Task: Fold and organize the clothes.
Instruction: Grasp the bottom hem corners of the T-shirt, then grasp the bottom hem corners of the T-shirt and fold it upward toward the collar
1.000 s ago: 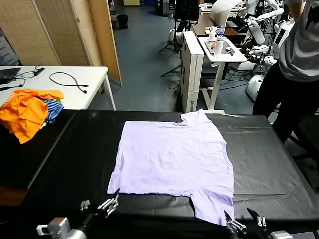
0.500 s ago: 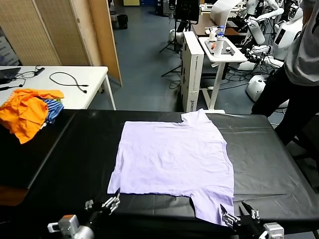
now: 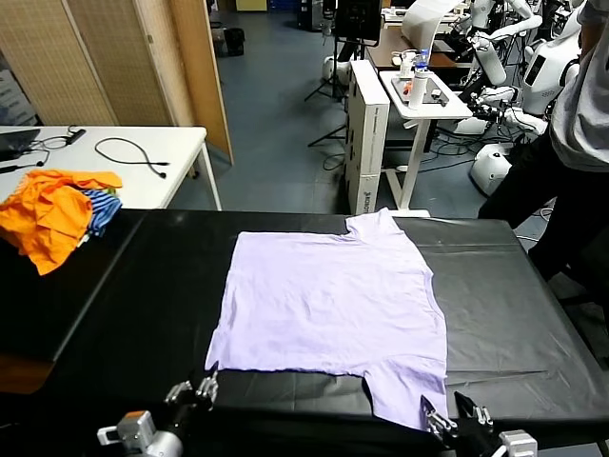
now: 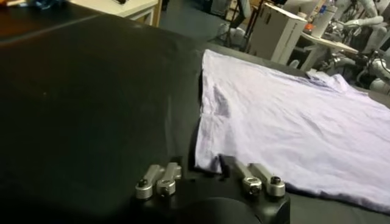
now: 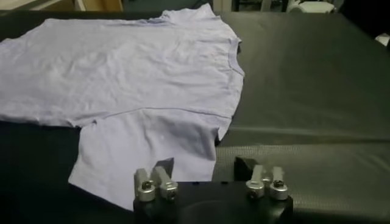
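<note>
The pale lavender T-shirt lies spread flat on the black table, one sleeve towards the far edge and one sleeve at the near edge. My left gripper is open and low at the shirt's near left hem corner. In the left wrist view that corner lies just ahead of the open gripper. My right gripper is open at the near sleeve. In the right wrist view the sleeve reaches in between the spread jaws of the gripper.
Orange garments and a blue-striped cloth are heaped at the table's far left. A white table with cables stands behind. A person stands at the far right, and a white cart stands behind the table.
My left arm has moved down towards the hem corner. My right gripper has edged in at the sleeve. The person has stepped further right.
</note>
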Robot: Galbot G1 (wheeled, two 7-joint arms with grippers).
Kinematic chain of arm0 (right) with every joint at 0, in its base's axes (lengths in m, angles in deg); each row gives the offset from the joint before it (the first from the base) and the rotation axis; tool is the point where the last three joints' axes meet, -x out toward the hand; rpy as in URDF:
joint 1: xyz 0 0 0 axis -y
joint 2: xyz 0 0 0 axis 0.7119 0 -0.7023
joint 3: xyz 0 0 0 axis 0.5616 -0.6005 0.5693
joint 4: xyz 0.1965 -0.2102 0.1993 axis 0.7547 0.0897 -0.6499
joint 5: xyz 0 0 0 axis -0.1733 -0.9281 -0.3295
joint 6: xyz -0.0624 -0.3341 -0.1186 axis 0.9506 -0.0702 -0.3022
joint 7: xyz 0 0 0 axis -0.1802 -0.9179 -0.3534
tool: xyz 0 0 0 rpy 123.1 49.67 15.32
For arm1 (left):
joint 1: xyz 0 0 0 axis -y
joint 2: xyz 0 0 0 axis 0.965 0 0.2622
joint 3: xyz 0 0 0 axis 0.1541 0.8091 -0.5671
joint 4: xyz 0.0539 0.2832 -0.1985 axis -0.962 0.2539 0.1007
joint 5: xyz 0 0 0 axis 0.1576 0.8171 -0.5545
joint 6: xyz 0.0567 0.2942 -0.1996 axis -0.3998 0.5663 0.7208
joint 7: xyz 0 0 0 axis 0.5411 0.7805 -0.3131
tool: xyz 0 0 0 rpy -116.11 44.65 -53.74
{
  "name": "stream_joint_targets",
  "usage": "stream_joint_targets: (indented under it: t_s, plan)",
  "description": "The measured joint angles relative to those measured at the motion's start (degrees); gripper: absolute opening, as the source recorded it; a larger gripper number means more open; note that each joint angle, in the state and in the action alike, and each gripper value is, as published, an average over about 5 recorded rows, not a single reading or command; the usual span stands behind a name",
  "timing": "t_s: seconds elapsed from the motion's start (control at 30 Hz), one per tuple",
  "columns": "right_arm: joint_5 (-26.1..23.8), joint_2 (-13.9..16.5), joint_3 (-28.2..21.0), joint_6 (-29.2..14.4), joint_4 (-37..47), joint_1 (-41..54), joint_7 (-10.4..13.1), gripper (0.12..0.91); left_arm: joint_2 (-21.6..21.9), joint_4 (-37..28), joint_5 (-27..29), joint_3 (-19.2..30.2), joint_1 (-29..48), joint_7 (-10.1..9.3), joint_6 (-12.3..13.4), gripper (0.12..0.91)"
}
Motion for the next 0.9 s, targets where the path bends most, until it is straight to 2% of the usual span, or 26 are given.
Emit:
stream_joint_targets:
  t_s: [0.07,0.4,0.67,0.9]
  plan:
    - [0.0,0.0,0.3,0.2,-0.5,-0.4,0.6,0.139,0.1,0.3,0.1,0.0,-0.2,0.00,-0.2,0.148]
    - [-0.2,-0.3,1.9,4.2,-7.2,-5.1,4.1,0.141,1.9,3.9,1.1,-0.8,-3.5,-1.40,-1.1,0.146]
    - [1.7,-0.3,2.4,1.7,-9.1,-4.5,3.0,0.141,3.0,8.5,-1.1,-2.1,-6.1,-2.08,-0.1,0.146]
    - [6.0,1.3,1.8,0.7,-5.9,3.5,3.0,0.141,1.2,8.0,-2.3,-0.7,-2.5,-2.05,1.2,0.146]
